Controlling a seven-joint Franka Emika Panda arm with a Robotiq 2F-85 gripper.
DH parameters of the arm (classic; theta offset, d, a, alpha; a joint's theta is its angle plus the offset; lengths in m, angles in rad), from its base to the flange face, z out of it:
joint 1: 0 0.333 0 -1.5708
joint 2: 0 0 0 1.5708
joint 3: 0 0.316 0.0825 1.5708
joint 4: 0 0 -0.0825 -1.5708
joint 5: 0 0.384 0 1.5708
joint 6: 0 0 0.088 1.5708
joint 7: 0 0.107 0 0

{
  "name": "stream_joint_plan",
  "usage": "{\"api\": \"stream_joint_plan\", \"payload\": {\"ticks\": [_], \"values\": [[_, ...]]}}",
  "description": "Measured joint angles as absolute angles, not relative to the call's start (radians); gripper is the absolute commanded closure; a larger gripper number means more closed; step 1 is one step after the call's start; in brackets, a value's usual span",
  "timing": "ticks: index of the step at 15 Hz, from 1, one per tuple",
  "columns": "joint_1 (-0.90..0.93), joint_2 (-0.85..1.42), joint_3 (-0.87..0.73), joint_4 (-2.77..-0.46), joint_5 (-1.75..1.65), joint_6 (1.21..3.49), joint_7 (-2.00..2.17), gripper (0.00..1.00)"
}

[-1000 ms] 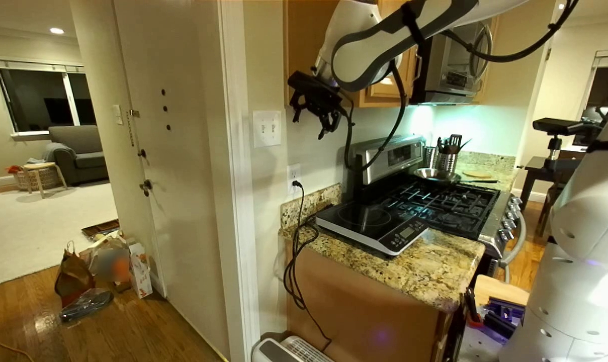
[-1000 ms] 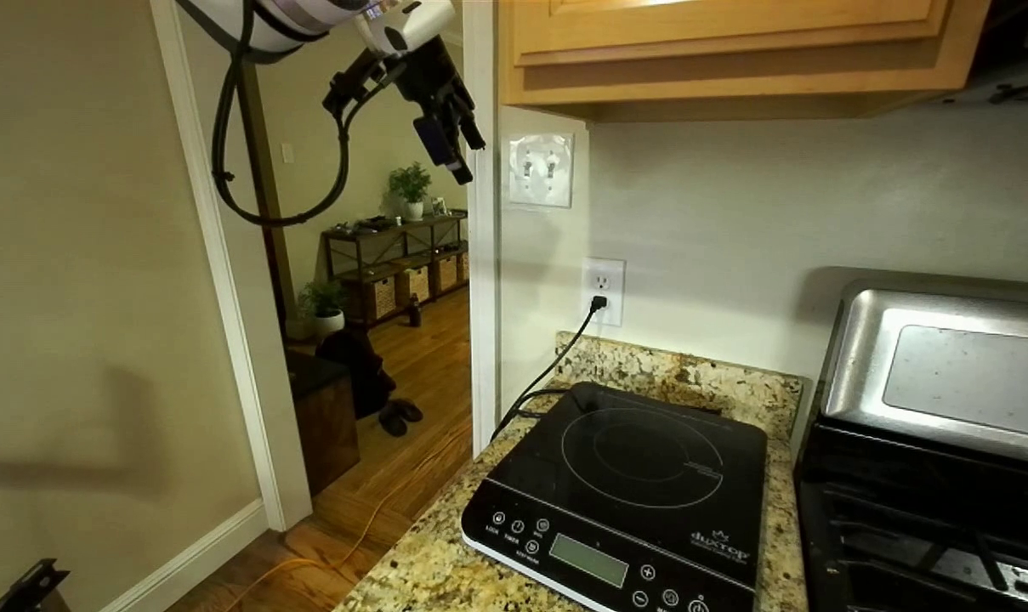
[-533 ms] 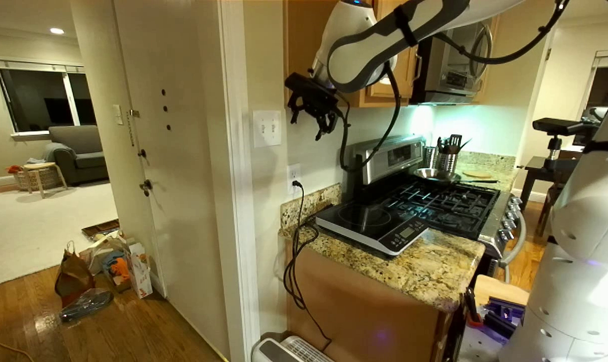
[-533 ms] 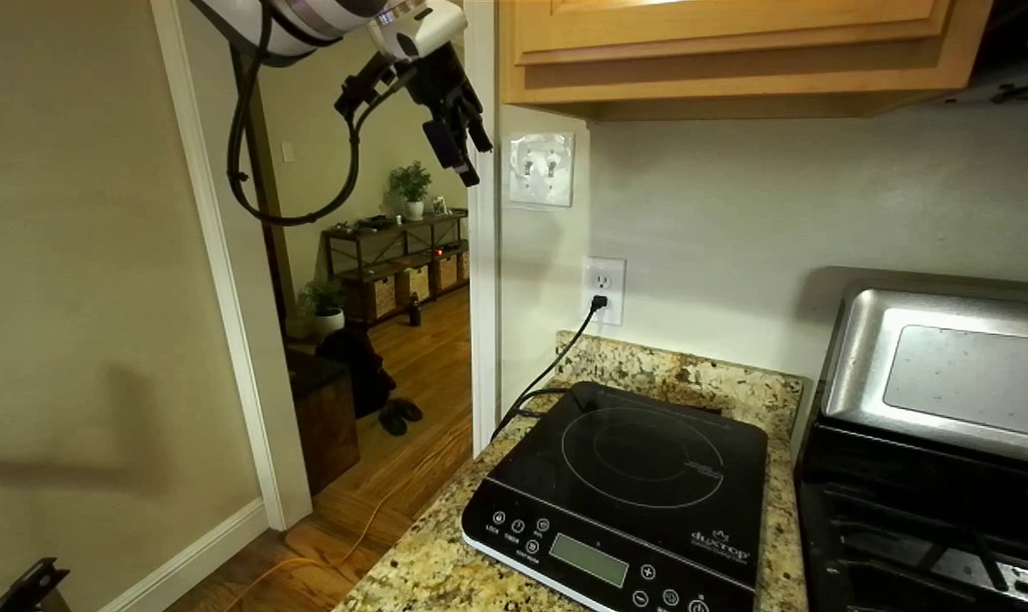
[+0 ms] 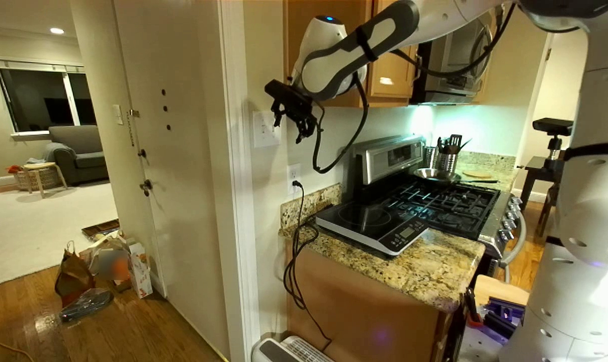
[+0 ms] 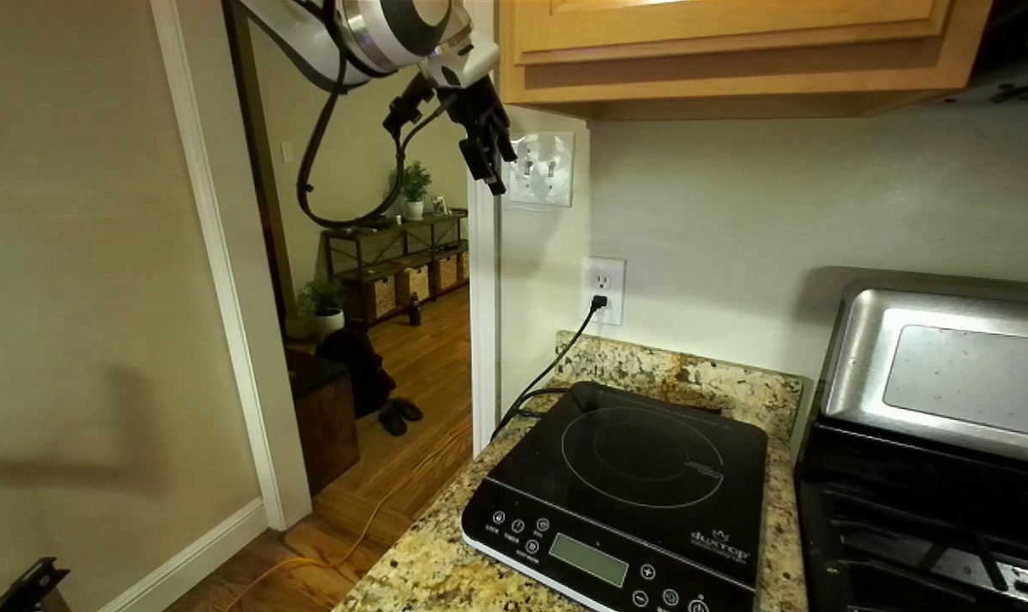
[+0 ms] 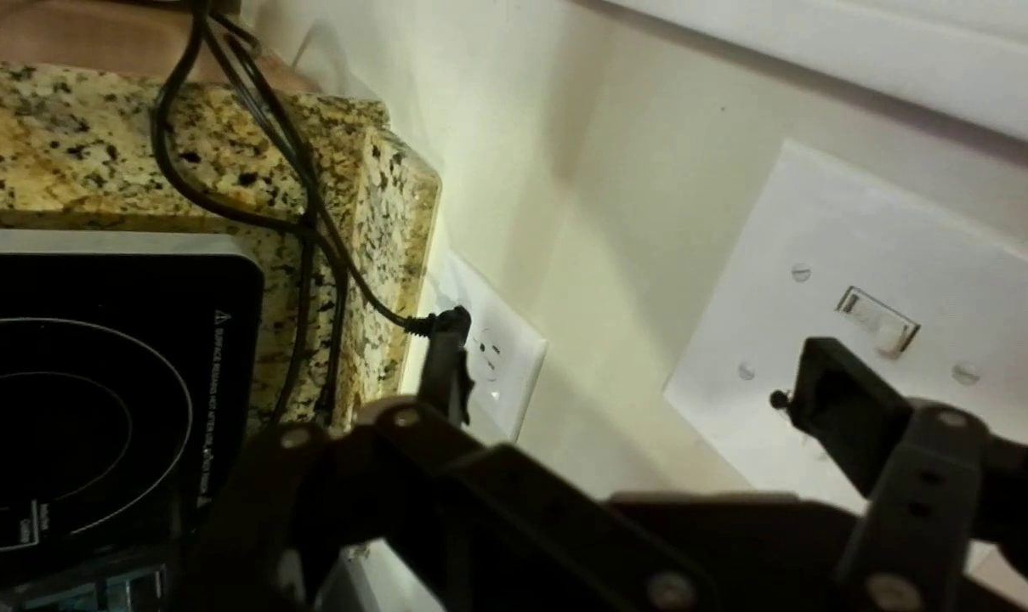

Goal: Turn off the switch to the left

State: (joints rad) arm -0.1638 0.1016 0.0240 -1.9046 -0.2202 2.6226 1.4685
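Observation:
The switch is a white wall plate with two toggles, in both exterior views (image 5: 263,137) (image 6: 556,189) and at the right of the wrist view (image 7: 786,221). In the wrist view the toggle nearer the door trim (image 7: 879,323) shows; the other is mostly hidden behind a finger. My black gripper (image 5: 288,130) is in front of the plate's right part in an exterior view and overlaps its left edge in an exterior view (image 6: 505,175). It is open and empty, fingers wide apart in the wrist view (image 7: 634,357), one finger over the plate. Contact cannot be told.
A wall outlet (image 5: 293,173) with a black cord plugged in is below and right of the plate. A wooden cabinet (image 6: 735,64) hangs above right. White door trim (image 6: 483,340) stands left. An induction cooktop (image 6: 641,459) lies on the granite counter (image 6: 420,561).
My gripper has moved towards the switch plate: left and slightly down in an exterior view, right and slightly down in an exterior view. It stays open.

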Motion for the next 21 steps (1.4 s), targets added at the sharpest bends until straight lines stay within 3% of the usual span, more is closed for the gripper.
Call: {"api": "stream_joint_plan", "payload": {"ticks": [8,21], "values": [[-0.117,0.211,-0.023,-1.805,-0.222,2.766,1.495,0.0],[-0.122,0.28,-0.032,-1.787,-0.18,2.762,1.494,0.0]]}}
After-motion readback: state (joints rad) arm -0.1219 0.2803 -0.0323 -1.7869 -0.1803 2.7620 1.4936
